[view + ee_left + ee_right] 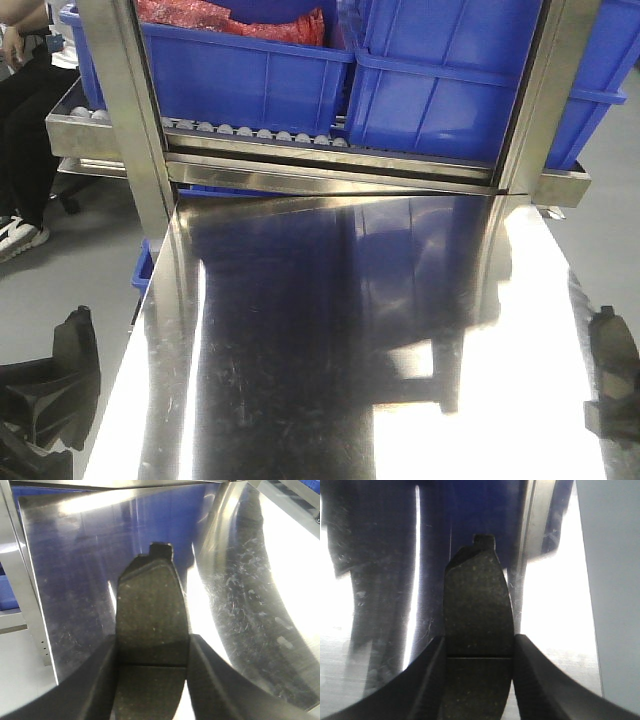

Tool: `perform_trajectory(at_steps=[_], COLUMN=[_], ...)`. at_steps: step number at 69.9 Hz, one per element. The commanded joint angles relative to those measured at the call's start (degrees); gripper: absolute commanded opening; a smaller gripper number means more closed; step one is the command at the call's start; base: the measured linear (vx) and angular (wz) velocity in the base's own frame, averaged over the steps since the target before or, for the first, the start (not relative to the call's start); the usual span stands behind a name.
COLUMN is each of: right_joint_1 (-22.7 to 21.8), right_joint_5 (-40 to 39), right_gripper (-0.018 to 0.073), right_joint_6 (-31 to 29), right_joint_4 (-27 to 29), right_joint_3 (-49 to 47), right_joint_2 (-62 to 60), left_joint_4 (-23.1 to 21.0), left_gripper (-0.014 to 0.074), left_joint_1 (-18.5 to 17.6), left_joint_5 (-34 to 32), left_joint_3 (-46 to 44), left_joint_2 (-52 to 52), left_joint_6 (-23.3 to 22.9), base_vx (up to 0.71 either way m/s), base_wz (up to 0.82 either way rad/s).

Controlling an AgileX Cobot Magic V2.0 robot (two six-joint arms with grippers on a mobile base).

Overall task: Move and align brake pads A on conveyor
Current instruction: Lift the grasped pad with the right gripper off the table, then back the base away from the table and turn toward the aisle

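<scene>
Left jaws are closed on 1 brake pad (152, 615), gripping its long edges at the cross groove, pad pointing forward over the steel desk (250, 580). Right jaws are closed on a 2nd brake pad (477, 610) likewise. In the front view my left arm (45, 395) and right arm (612, 375) sit low at the desk's near side edges, facing the blue bins (250, 75).

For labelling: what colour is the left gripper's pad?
The pad is speckled grey-brown; best in left wrist view.
</scene>
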Motion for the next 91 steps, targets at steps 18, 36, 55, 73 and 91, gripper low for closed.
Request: perform_trajectory(at_steps=[18, 36, 55, 73, 91], right_joint_1=[-0.28, -0.28, -0.28, -0.28, -0.28], right_joint_5=[-7.47, -7.47, -7.26, -7.26, -7.26], right_gripper=[0.0041, 0.0044, 0.0044, 0.0044, 0.0044], right_joint_6=[-0.64, -0.64, -0.64, -0.64, -0.64], right_joint_4=[-0.30, -0.30, -0.30, -0.30, -0.30], right_joint_3=[1.13, 1.13, 1.13, 1.13, 1.13], right_joint_2=[-7.81, -7.72, -7.72, -7.72, -7.72], left_joint_4=[0.25, 0.25, 0.25, 0.25, 0.25], left_gripper=[0.0138, 0.0138, 0.0138, 0.0138, 0.0138], left_joint_1=[-0.35, -0.35, -0.35, -0.35, -0.35], left_joint_5=[-4.92, -4.92, -4.92, -4.92, -4.92], left_joint_3=[-1.68, -1.68, -1.68, -1.68, -1.68], left_joint_2=[-0.24, -0.24, -0.24, -0.24, -0.24], left_joint_6=[-0.23, -0.23, -0.23, -0.23, -0.23], base_vx=[0.00, 0.00, 0.00, 0.00, 0.00], base_wz=[0.00, 0.00, 0.00, 0.00, 0.00])
